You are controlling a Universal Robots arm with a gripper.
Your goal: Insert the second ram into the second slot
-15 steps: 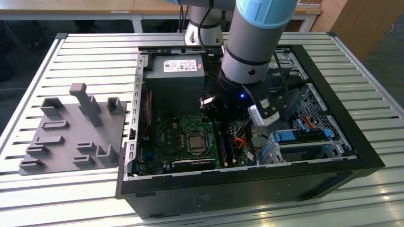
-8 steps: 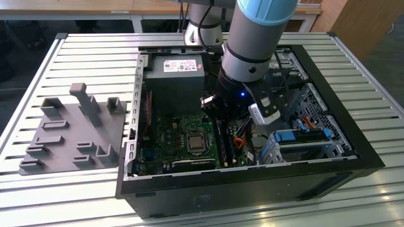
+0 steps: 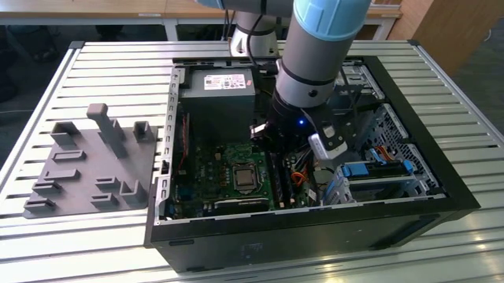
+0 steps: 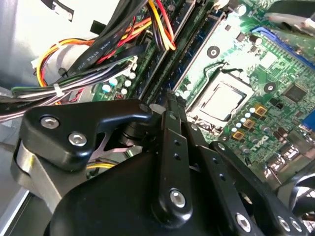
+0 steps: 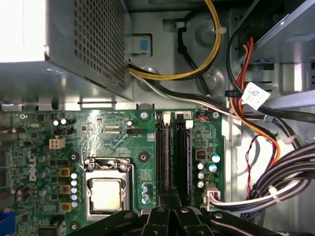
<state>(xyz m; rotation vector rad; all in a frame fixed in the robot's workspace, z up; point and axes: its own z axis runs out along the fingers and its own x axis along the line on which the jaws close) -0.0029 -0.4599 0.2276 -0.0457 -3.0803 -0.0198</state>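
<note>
Both fingers (image 5: 170, 216) press together directly above the second ram (image 5: 181, 152) seated in its slot.

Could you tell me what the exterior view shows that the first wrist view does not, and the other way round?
Exterior view alone: the slatted table, the grey fixture tray on the exterior view's left, the arm reaching into the case, and the blue drive cage.
First wrist view alone: the yellow cable and a white tag on the wiring.
Both: the power supply, the processor socket, and the gripper at the memory slots.
</note>
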